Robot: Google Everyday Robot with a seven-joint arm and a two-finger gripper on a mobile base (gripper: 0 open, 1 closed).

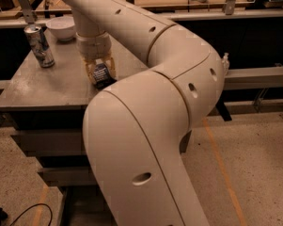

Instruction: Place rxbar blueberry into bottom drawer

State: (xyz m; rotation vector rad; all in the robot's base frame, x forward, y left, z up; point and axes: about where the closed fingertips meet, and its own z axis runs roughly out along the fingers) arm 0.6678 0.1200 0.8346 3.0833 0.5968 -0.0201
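Note:
My gripper (100,73) points down over the grey cabinet top (47,86), near its right part. Its yellowish fingers (90,69) stand on either side of the rxbar blueberry (101,74), a small dark bar with white text lines, and are shut on it. The bar sits at or just above the cabinet top; I cannot tell which. Two shallow drawer fronts (42,140) show below the top. The bottom drawer (68,204) shows only as a dark strip at the lower left, mostly hidden behind my large white arm (145,126).
A tall drink can (39,45) stands at the cabinet top's back left, with a white bowl (61,28) behind it. A dark cable (23,213) lies on the speckled floor at the lower left. A long counter and rail run behind the cabinet.

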